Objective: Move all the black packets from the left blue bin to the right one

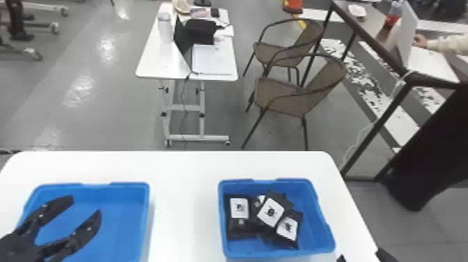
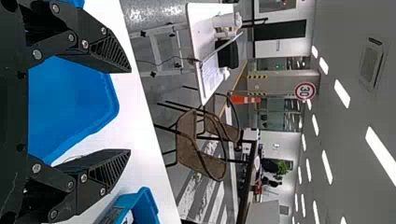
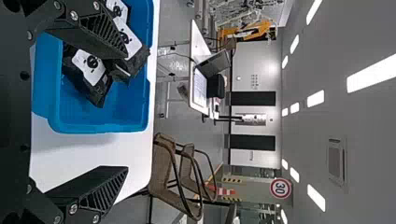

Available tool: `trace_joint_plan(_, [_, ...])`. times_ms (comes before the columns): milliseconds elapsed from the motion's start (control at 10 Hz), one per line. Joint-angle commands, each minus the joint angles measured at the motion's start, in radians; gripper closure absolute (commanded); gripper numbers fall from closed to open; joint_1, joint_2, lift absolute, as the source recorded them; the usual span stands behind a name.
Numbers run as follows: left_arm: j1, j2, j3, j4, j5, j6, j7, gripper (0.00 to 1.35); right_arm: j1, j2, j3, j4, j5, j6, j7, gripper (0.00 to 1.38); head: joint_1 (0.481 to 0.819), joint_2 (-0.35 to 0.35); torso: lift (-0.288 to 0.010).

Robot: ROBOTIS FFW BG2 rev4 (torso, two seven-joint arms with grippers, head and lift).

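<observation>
In the head view my left gripper [image 1: 87, 210] stands open over the left blue bin [image 1: 147, 209], with nothing between its fingers; no packets are visible in that bin. Several black packets [image 1: 240, 228] with white labels lie in a loose heap inside the right blue bin [image 1: 322, 223]. A dark tip of my right gripper [image 1: 341, 258] shows at the bottom edge, beside the right bin's near right corner. The left wrist view has the left gripper [image 2: 130, 111] partly open and empty. In the right wrist view the right gripper [image 3: 127, 110] is open too, holding nothing, with black packets [image 3: 95, 84] beyond it.
Both bins stand on a white table [image 1: 184, 195], with a strip of tabletop between them. Past its far edge are a small white desk [image 1: 153, 66] and brown chairs [image 1: 285, 94]. A person's hand rests by a laptop on a dark-framed table at the back right.
</observation>
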Motion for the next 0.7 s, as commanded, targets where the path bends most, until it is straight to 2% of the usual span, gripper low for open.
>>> trace_joint_plan(0, [-0.001, 0.002, -0.003, 0.001, 0.001, 0.007, 0.0, 0.46, -0.001, 0.001, 0.0, 0.003, 0.0, 0.0, 0.0, 0.17, 0.695, -0.166, 0.0])
trace_joint_plan(600, [-0.003, 0.005, -0.004, 0.005, 0.007, 0.017, 0.0, 0.46, -0.001, 0.001, 0.005, 0.007, -0.002, 0.0, 0.0, 0.17, 0.695, -0.164, 0.0])
